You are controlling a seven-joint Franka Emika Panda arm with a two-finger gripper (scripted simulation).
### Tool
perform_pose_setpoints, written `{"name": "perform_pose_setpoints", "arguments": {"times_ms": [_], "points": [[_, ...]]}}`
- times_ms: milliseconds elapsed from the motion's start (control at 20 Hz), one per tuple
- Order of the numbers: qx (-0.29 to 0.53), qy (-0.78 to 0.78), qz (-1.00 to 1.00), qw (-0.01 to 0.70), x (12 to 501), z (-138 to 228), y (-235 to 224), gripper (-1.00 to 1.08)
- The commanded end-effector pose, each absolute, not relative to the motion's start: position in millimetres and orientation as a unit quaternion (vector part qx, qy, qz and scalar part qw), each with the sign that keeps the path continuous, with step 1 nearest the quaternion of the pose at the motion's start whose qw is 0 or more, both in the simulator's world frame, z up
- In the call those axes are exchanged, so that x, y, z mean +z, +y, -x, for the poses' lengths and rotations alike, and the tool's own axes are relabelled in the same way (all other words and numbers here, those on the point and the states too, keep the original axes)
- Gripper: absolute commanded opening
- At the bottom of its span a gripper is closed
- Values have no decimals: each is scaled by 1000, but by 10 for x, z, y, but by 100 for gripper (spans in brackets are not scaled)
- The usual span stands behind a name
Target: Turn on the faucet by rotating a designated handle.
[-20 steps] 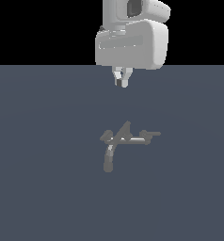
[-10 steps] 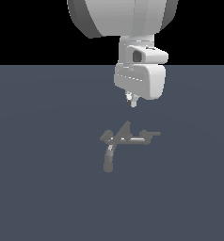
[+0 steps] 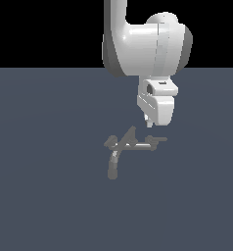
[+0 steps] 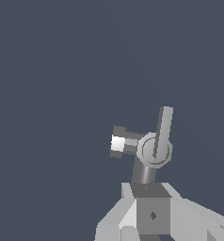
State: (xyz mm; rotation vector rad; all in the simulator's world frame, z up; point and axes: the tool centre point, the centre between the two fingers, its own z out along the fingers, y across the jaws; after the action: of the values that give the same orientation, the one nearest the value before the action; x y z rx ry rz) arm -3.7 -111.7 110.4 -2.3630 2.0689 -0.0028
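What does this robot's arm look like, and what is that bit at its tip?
The arm is glossy white with rounded, bulbous casings shaded grey underneath. It narrows to a boxy white hand carrying a small dark oval marking. The gripper at its tip shows short, pale fingers. No cables show.

Flat even simulator light, no cast shadows under the faucet (image 3: 124, 147), soft sheen on its metal, sharp unblurred edges, black backdrop behind.
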Motion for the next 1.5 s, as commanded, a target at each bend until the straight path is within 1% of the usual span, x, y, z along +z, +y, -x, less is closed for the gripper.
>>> {"name": "perform_pose_setpoints", "arguments": {"times_ms": [0, 300, 550, 1200, 1450], "points": [[-1, 681, 733, 0, 956, -21, -1240, -100], [-1, 717, 697, -1, 704, -100, -1460, -100], [0, 733, 681, -1, 593, -128, -1560, -100], [0, 731, 682, 0, 608, -127, -1551, -100], [0, 731, 682, 0, 609, 47, -1669, -100]]}}
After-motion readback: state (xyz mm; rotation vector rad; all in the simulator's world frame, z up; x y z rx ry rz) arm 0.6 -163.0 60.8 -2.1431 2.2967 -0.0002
